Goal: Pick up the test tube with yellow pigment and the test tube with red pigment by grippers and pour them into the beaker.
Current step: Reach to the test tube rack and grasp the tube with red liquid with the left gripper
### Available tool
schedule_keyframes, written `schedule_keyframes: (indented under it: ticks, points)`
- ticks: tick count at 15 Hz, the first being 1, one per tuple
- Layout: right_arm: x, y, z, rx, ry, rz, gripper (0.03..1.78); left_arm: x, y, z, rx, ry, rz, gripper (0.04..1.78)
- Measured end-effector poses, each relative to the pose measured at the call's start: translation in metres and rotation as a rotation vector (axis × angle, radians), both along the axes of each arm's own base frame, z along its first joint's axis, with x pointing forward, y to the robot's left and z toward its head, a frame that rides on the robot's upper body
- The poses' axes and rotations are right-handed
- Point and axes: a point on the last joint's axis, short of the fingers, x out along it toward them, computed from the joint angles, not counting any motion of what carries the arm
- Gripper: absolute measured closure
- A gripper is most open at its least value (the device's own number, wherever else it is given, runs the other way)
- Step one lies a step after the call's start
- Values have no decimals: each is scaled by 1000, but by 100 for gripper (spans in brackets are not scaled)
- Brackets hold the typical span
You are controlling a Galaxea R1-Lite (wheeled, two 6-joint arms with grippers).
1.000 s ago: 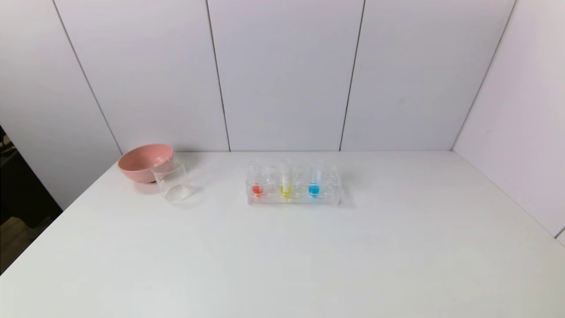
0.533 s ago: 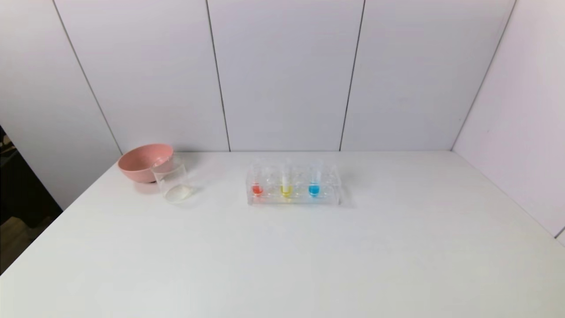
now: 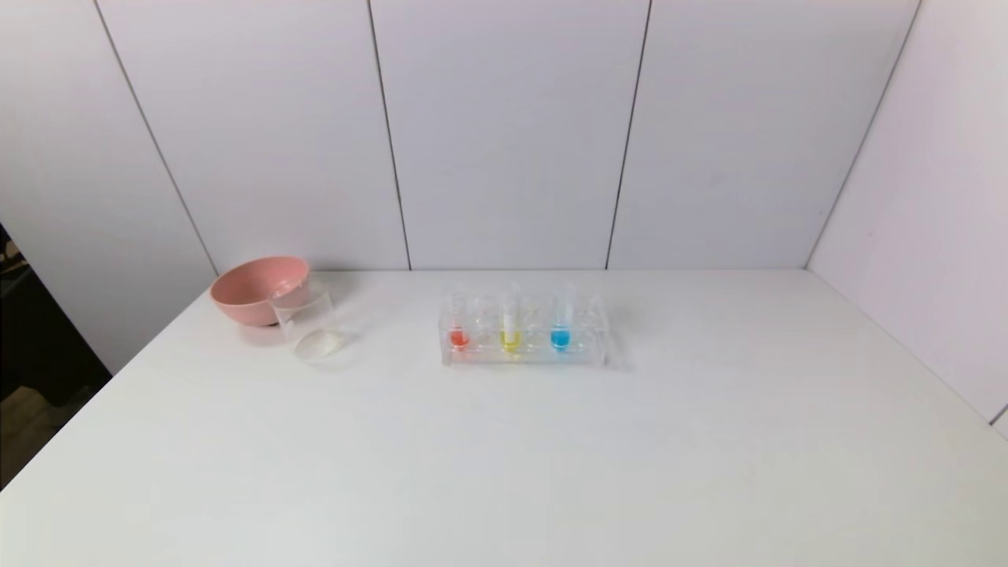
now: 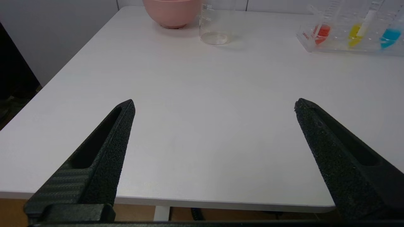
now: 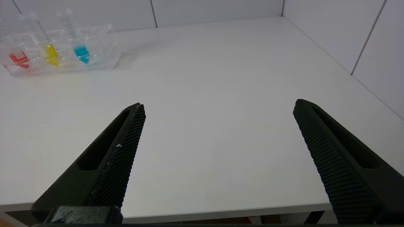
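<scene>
The red-tipped test tube (image 3: 459, 329), the yellow-tipped test tube (image 3: 510, 329) and a blue-tipped tube (image 3: 560, 329) stand upright in a clear rack (image 3: 524, 356) at the table's middle back. The clear beaker (image 3: 307, 321) stands to the left, in front of the pink bowl. Neither gripper shows in the head view. My left gripper (image 4: 214, 102) is open and empty over the table's near edge, far from the beaker (image 4: 216, 23) and the tubes (image 4: 322, 31). My right gripper (image 5: 219, 104) is open and empty over the near edge, far from the yellow tube (image 5: 50, 53) and the red tube (image 5: 19, 60).
A pink bowl (image 3: 256, 287) stands at the back left, touching or just behind the beaker. White wall panels close the back and right sides. The table's left edge (image 3: 102, 386) drops to a dark floor.
</scene>
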Motion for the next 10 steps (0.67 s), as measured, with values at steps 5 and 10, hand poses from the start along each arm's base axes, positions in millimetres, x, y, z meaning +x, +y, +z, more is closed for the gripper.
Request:
schedule_keyframes:
  ticks: [5,10]
  points:
    - [0,0,0,0,0,0,10,2,-1,56,-19,-26,-69,6]
    - [0,0,0,0,0,0,10,38,-7,91,-28,20,-343,6]
